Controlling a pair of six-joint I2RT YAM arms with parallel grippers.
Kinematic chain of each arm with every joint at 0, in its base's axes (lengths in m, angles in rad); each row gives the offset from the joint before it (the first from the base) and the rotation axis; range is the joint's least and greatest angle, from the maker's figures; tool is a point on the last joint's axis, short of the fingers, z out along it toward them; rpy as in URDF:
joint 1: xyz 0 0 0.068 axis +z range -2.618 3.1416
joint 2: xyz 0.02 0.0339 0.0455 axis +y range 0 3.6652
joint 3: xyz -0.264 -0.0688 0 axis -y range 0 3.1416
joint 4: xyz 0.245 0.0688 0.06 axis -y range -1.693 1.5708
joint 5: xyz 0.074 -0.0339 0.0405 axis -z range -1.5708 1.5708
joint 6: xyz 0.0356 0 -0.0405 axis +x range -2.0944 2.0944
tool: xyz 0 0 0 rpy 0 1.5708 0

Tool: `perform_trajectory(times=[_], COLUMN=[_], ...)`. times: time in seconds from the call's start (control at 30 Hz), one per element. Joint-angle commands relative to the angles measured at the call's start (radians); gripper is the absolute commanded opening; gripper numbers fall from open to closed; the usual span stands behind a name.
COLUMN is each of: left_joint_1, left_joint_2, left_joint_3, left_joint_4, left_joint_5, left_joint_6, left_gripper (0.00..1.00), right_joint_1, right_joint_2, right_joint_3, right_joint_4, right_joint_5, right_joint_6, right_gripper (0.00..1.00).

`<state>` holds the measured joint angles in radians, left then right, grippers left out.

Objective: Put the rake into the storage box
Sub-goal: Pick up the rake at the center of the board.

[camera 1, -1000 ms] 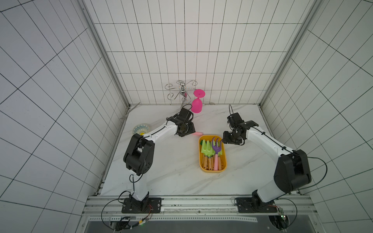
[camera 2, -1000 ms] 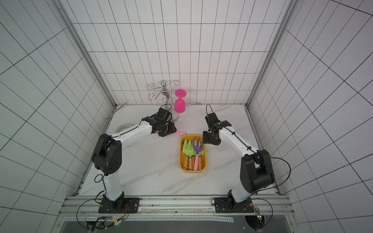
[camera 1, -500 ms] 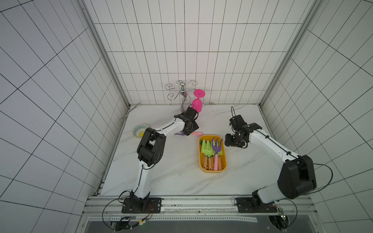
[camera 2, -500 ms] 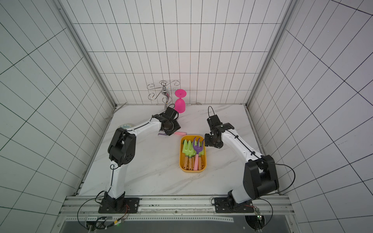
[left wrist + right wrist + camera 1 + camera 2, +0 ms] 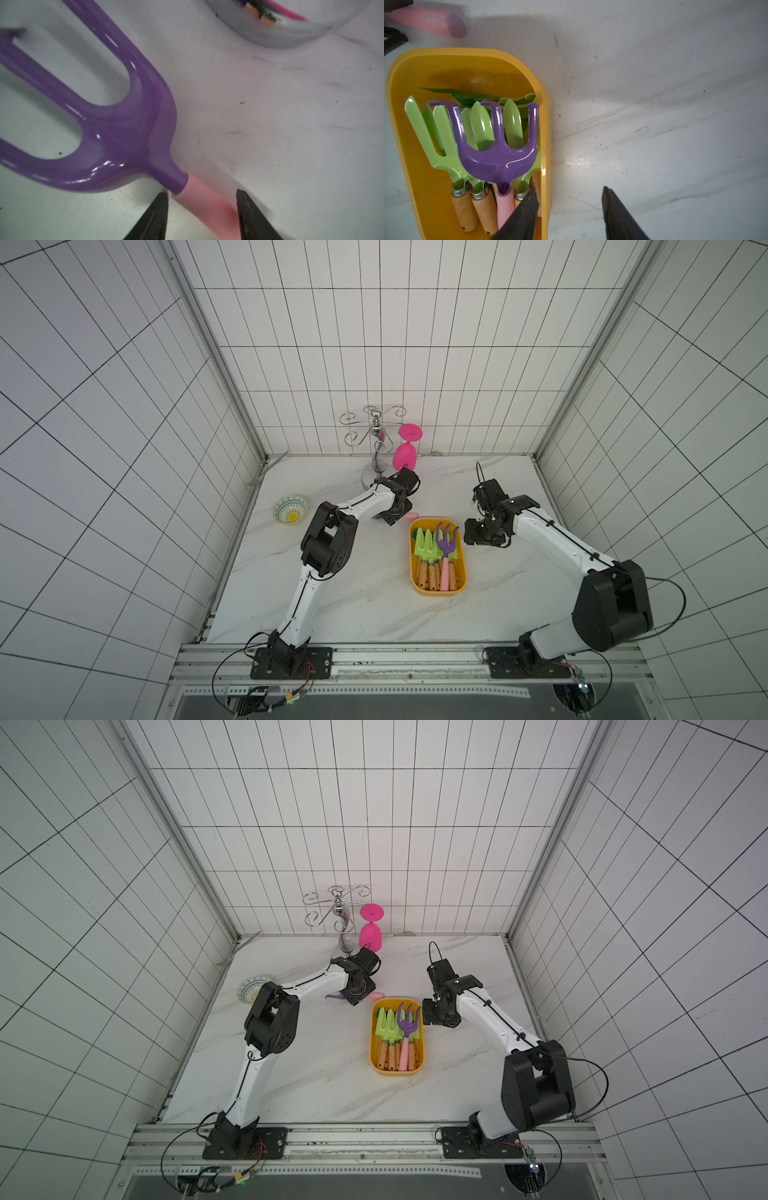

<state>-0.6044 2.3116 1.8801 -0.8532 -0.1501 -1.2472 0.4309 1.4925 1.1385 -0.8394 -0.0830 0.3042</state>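
Left tool [image 5: 200, 192] part-open, straddling the pink handle of the rake [image 5: 124, 135], gap showing, not clamped. Rake lies flat on the surface [image 5: 353, 605], just outside the far end of the storage box [image 5: 467, 60]. Right tool [image 5: 570, 191] part-open, empty, beside the box's right rim.

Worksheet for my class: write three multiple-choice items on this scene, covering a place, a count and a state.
1. Where is the loose rake relative to the storage box? A inside it; B on the table outside it; C held above it.
2. Purple rakes inside the storage box? A none; B three; C one.
3. The right end effector is: A open, empty; B shut on a rake; C shut on the box rim.
Answers: B, its handle lies on marble past the rim; C, one purple rake tops the green tools; A, bare table shows between its jaws.
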Motion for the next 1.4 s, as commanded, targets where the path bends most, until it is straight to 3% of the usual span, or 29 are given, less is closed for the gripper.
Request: perform_trajectory(times=[0.0,0.17,0.3,0.63,0.77,1.03,1.2,1.37], left_joint_1=[0.001,0.013,0.035,0.094,0.096,0.094,0.048,-0.009], left_joint_2=[0.028,-0.003,-0.065,-0.233,-0.296,-0.415,-0.487,-0.476], left_joint_3=[-0.006,-0.078,-0.19,-0.464,-0.525,-0.661,-0.666,-0.636], left_joint_4=[-0.042,-0.05,-0.017,0.058,0.053,0.123,0.092,0.032], left_joint_5=[-0.041,-0.051,-0.018,0.044,0.026,0.082,0.05,0.012], left_joint_6=[-0.012,0.052,0.184,0.539,0.622,0.65,0.618,0.559], left_gripper=[0.48,0.34,0.29,0.28,0.33,0.62,0.66,0.67], right_joint_1=[-0.014,-0.014,-0.014,-0.001,0.003,0.021,0.031,0.037], right_joint_2=[-0.029,-0.029,-0.03,-0.091,-0.094,-0.073,-0.087,-0.122], right_joint_3=[-0.031,-0.03,-0.026,-0.064,-0.069,-0.066,-0.073,-0.087], right_joint_4=[-0.027,-0.026,-0.026,-0.005,0.003,0.021,0.022,0.018], right_joint_5=[-0.024,-0.048,-0.073,-0.112,-0.111,-0.122,-0.104,-0.087], right_joint_6=[-0.008,0.002,0.014,0.087,0.098,0.084,0.079,0.076], right_gripper=[0.53,0.53,0.53,0.53,0.53,0.53,0.53,0.54])
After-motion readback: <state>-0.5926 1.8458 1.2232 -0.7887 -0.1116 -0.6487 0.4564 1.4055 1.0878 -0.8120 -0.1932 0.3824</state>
